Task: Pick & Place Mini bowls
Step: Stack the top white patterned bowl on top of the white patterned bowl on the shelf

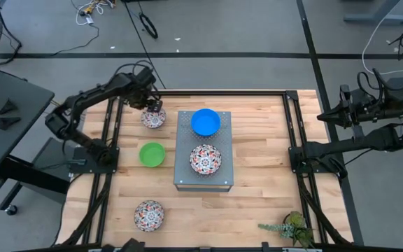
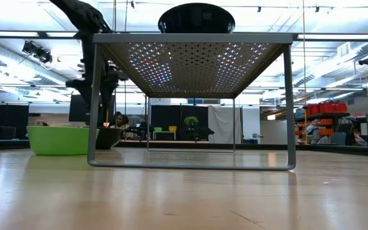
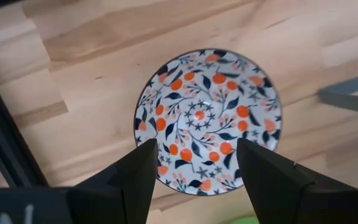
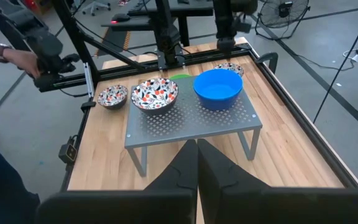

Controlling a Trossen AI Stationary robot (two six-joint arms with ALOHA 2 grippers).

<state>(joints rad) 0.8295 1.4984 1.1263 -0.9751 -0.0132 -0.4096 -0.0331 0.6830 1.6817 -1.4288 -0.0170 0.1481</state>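
A white floral mini bowl (image 1: 153, 118) rests on its base on the table at the far left, beside the grey perforated box (image 1: 203, 180). My left gripper (image 1: 154, 106) hangs open just above this bowl. In the left wrist view its fingers (image 3: 135, 180) stand over the near part of the bowl (image 3: 207, 115). A bright blue bowl (image 1: 206, 122) and a second floral bowl (image 1: 205, 159) sit on top of the box. A green bowl (image 1: 152, 154) and a third floral bowl (image 1: 149, 215) sit on the table to the left of the box. The navy bowl is out of view. My right gripper (image 4: 197, 163) is shut and empty, off the table's right edge.
A small green plant (image 1: 289, 227) lies at the near right corner. Black frame rails (image 1: 294, 133) run along the table's left and right sides. A person's hand (image 4: 17, 57) shows beyond the table's near side. Bare wood lies to the right of the box.
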